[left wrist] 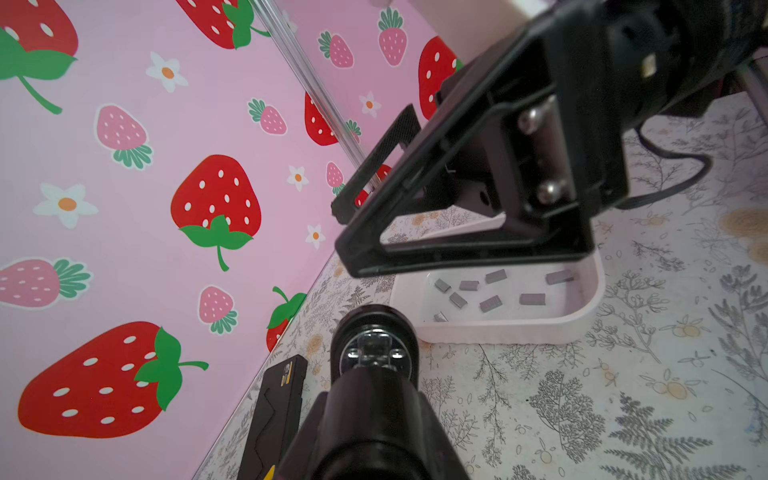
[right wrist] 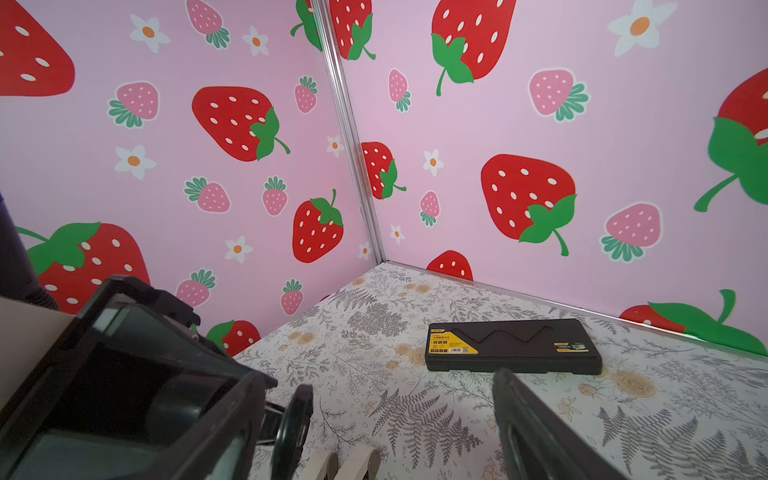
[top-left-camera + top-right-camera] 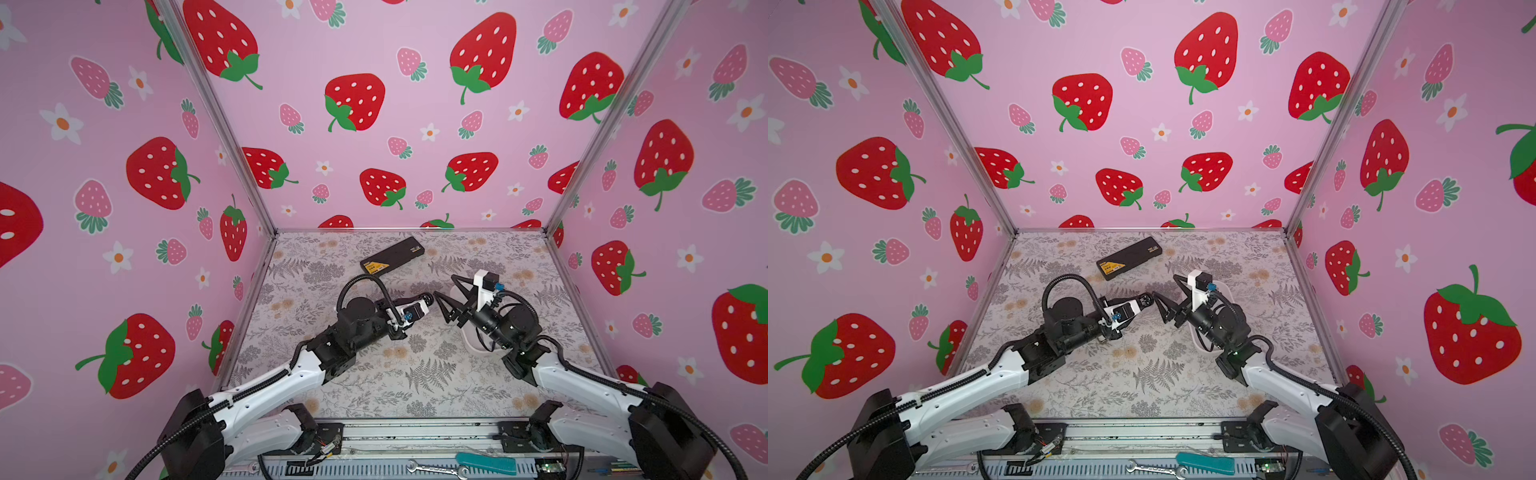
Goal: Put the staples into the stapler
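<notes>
My left gripper [image 3: 422, 302] [image 1: 374, 419] is shut on the stapler [image 1: 374, 332], a black body with a round end and metal fittings, held above the floral table. That end [image 3: 428, 297] points at my right gripper [image 3: 444, 286] [image 1: 343, 228]. The right gripper stands open just past it, fingers wide. In the right wrist view the stapler's round end [image 2: 296, 419] sits close beside one finger of the right gripper [image 2: 382, 380]. The staples [image 1: 491, 303], several small grey strips, lie loose in a white tray [image 1: 498, 332] under the right gripper.
A flat black case with a yellow label [image 3: 392, 255] [image 2: 513, 351] lies near the back wall. The white tray [image 3: 473, 345] is mostly hidden by the right arm in both top views. Strawberry-print walls enclose three sides.
</notes>
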You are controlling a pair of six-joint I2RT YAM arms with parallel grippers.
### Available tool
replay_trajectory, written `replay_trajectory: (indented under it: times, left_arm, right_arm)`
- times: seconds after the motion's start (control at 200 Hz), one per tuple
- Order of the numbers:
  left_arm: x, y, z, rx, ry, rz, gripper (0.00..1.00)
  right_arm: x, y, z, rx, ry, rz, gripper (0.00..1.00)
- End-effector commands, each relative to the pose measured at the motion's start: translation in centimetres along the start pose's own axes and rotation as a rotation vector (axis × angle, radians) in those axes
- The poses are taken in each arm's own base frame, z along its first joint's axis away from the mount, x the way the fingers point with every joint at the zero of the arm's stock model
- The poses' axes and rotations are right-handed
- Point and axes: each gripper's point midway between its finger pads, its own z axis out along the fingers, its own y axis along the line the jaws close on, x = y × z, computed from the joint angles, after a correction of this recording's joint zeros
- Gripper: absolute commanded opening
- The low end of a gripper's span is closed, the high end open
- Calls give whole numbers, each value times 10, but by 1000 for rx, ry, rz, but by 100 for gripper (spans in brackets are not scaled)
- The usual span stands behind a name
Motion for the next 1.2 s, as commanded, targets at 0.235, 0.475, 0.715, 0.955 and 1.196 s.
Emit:
replay_trajectory:
  times: [0.235,0.475,0.715,0.955,1.196]
  left_arm:
    - [-46,22,4,-52,-181,173,0]
    - [-37,44,6,-150,-103,117,0]
    - [-50,52,2,-153,-128,113,0]
    - [-77,58,-11,-144,-233,157,0]
    - [-79,39,-11,-43,-303,244,0]
  right_arm:
    - [-9,3,17,27,-15,66,80]
    - [-9,3,18,32,-7,62,78]
    - [-3,0,27,33,16,79,75]
    - [7,-5,36,51,40,137,65]
    - [2,-3,32,42,26,156,40]
